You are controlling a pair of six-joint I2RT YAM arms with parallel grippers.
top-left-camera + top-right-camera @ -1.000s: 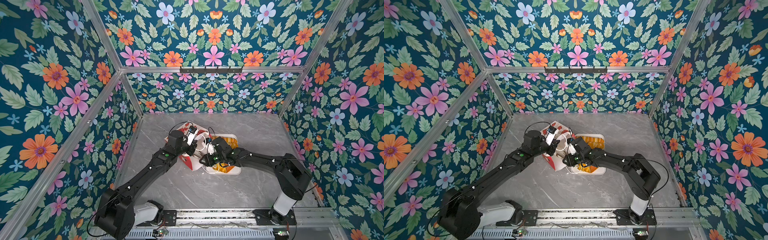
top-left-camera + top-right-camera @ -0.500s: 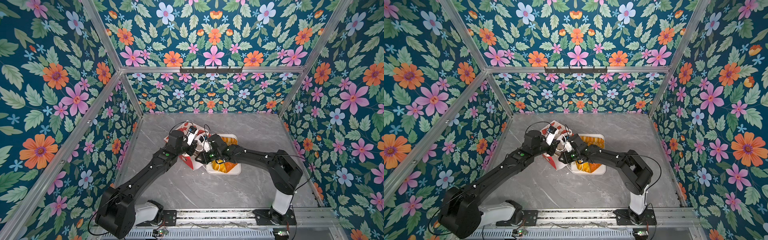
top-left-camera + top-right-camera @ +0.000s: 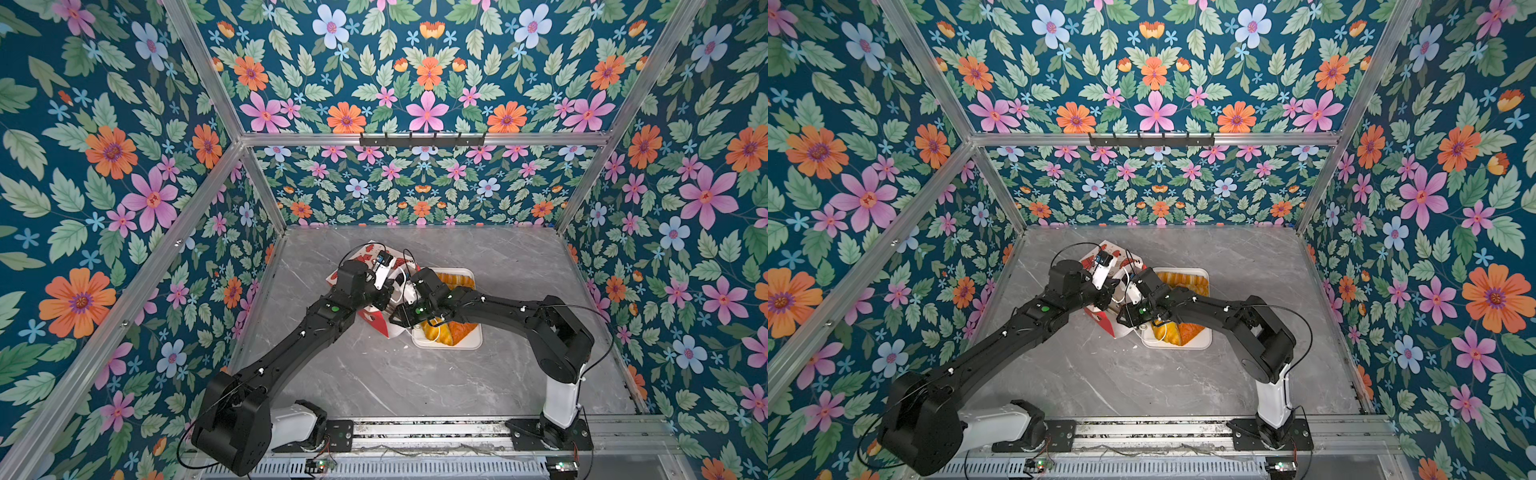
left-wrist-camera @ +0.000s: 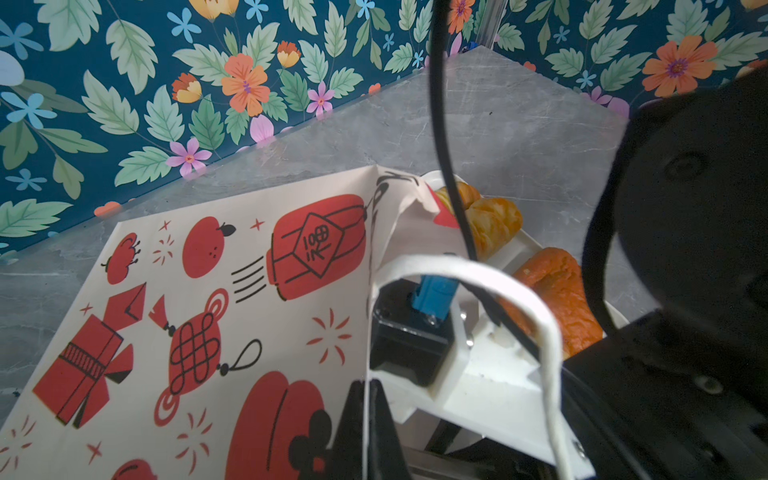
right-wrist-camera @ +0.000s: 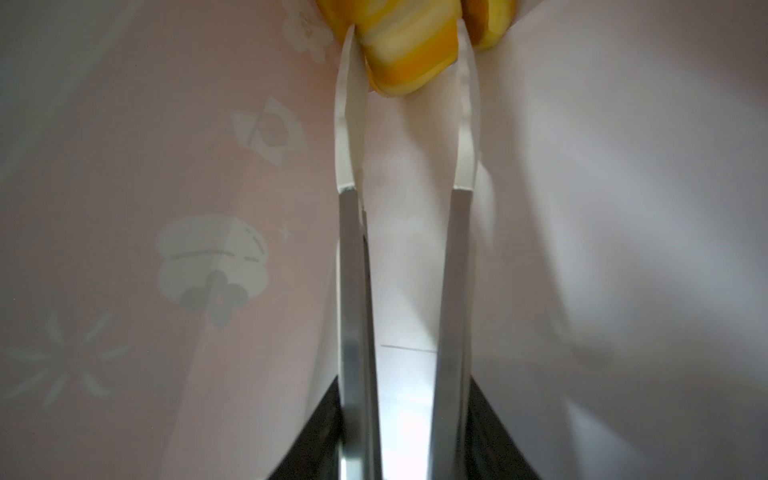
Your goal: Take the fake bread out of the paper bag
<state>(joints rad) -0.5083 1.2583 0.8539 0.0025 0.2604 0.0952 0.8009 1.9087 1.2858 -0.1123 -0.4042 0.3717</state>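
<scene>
The left fingers are clenched on the rim of the paper bag, with the paper's edge pinched thin between them. A white cord handle loops just beyond their tips.

The right fingers reach deep inside the bag (its prints show faintly through the wall beside them). Between their tips sits a striped yellow piece of the fake bread, not yet gripped. A second yellow piece peeks out just past one fingertip.

In both top views the bag rests on the grey surface, under the two wrists. Just to the right of the right fingers, touching the bag, a white tray holds more pieces of the bread. These include an orange-brown one.
</scene>
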